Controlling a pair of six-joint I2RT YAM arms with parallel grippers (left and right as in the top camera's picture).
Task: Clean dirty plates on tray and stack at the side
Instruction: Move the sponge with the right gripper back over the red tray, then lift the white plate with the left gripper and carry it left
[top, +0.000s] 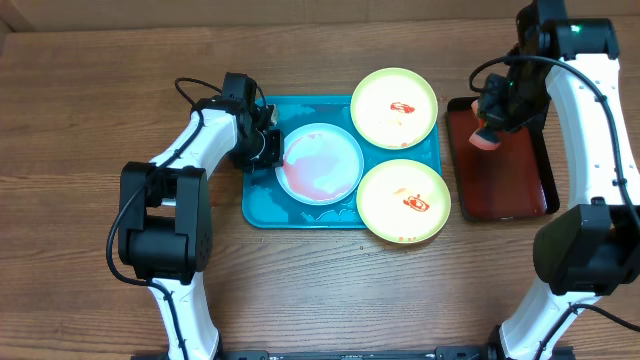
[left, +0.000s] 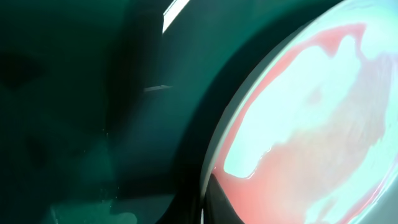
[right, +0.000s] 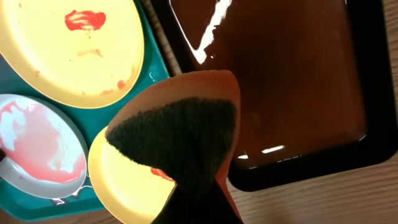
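Teal tray (top: 259, 206) lies with long axis left-right, carrying 3 plates (top: 320, 163).

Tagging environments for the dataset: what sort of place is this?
Probably a lab bench staged as dishwashing, not a kitchen: a wooden table, smeared plates on a teal tray, and a sponge in the right gripper. No sink in view.

You had the tray (top: 262, 200) on the table (top: 100, 80), the left plate (top: 320, 163) inside it, the rear plate (top: 394, 107) and front plate (top: 403, 201) at its right end overhanging the rim, and the small tray (top: 505, 185) just right, under the sponge (top: 484, 139).
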